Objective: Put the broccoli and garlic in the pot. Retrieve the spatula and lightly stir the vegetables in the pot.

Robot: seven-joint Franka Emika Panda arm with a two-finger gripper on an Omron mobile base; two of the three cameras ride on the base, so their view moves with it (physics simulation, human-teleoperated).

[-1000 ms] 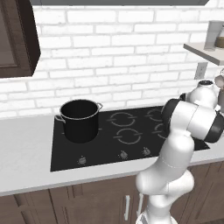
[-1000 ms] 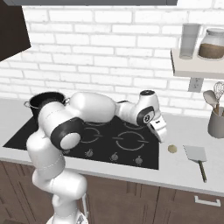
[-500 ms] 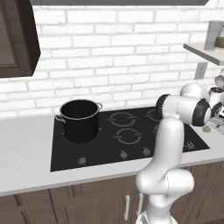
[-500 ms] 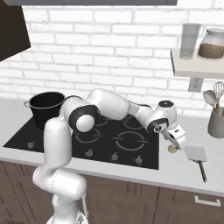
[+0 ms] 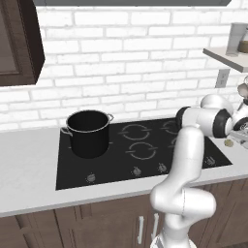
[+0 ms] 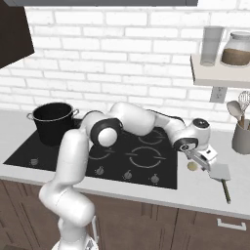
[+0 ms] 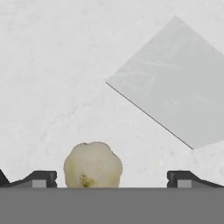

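Note:
The pale garlic (image 7: 92, 166) lies on the white counter just right of the cooktop, also seen as the garlic (image 6: 193, 166) and the garlic (image 5: 227, 143). My gripper (image 7: 112, 178) hangs open right above it, one fingertip on each side and the bulb closer to the left one. From the right base, my gripper (image 6: 201, 158) is low over the counter. The spatula (image 6: 220, 173) lies beside the garlic, its flat grey blade (image 7: 175, 83) near. The black pot (image 5: 88, 133) stands on the cooktop's far left burner, also the pot (image 6: 53, 122). The broccoli is out of view.
A black cooktop (image 6: 141, 163) lies between the pot and the garlic. A grey utensil holder (image 6: 241, 137) stands at the back right under a wall shelf (image 6: 219, 75) with a jar and a glass. The brick wall is close behind.
The arm has swung right and stretched out over the counter past the cooktop. The hand has come down over the garlic, jaws still open.

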